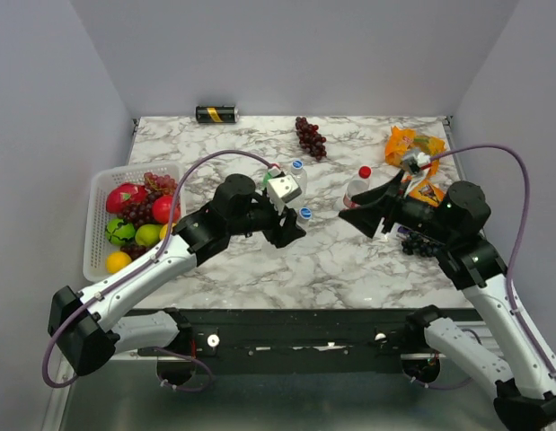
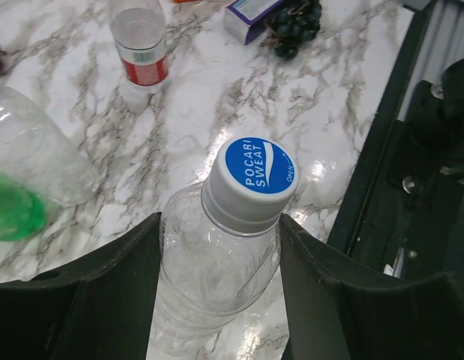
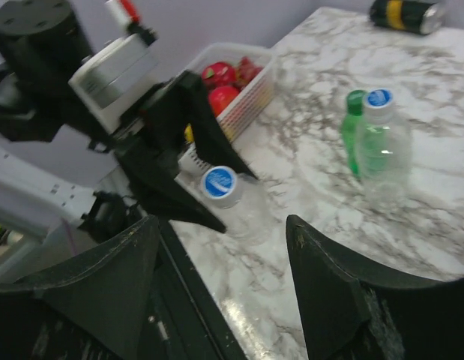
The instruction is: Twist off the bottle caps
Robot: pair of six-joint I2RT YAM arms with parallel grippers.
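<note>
My left gripper is shut on the body of a clear bottle, just below its blue-and-white cap. From above, that cap sits at the tip of the left gripper. My right gripper is open with nothing between its fingers, and faces the held bottle from a short way to the right. A green bottle and a clear, blue-capped bottle stand together behind. A red-label bottle with a red cap stands near the right gripper.
A white basket of fruit stands at the left edge. A black-and-gold can lies at the back. Red grapes, orange snack bags and dark grapes lie to the back and right.
</note>
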